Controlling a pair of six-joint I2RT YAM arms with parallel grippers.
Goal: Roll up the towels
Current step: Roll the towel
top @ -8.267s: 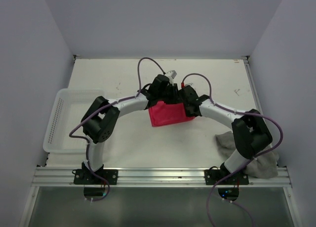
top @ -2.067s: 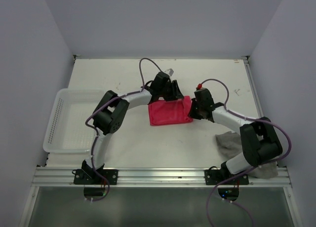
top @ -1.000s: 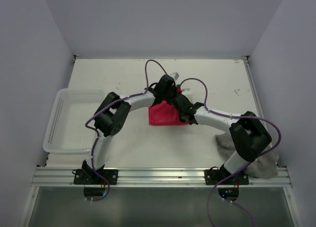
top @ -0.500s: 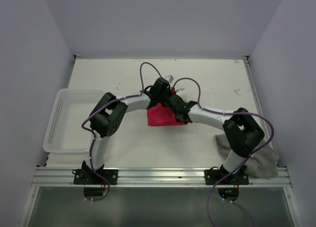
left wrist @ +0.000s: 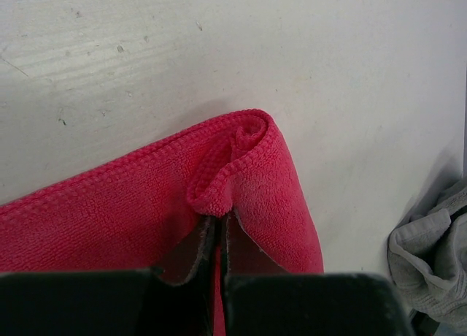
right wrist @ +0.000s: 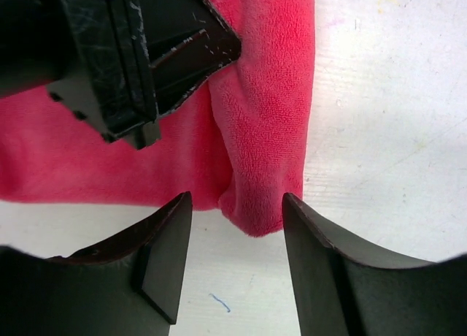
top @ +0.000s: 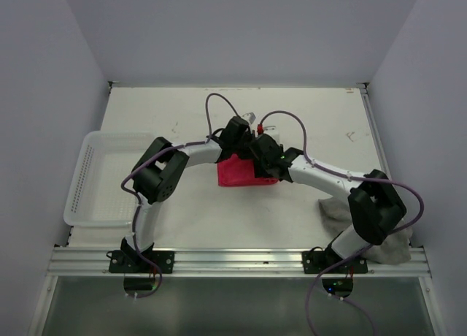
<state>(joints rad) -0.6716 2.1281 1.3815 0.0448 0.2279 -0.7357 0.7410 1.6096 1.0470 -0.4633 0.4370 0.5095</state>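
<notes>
The pink-red towel [top: 235, 174] lies mid-table, partly rolled, its rolled end [left wrist: 244, 142] curled along the right side. My left gripper [left wrist: 217, 230] is shut on a fold of that towel just behind the curl; from above it [top: 241, 150] sits at the towel's far edge. My right gripper [right wrist: 235, 204] is open, its fingers [right wrist: 164, 256] standing either side of the rolled end [right wrist: 270, 131] without touching it. In the top view the right gripper [top: 261, 161] covers the towel's right part. The grey towel [top: 390, 245] lies crumpled at the near right, partly under the right arm.
A white perforated basket [top: 82, 179] stands at the table's left edge. A corner of the grey towel [left wrist: 430, 252] shows at the right of the left wrist view. Walls enclose the table on three sides. The arms meet closely over the pink towel.
My left gripper has shut on the pink towel's fold. My right gripper has opened and let go of the rolled end, and its elbow has swung right.
</notes>
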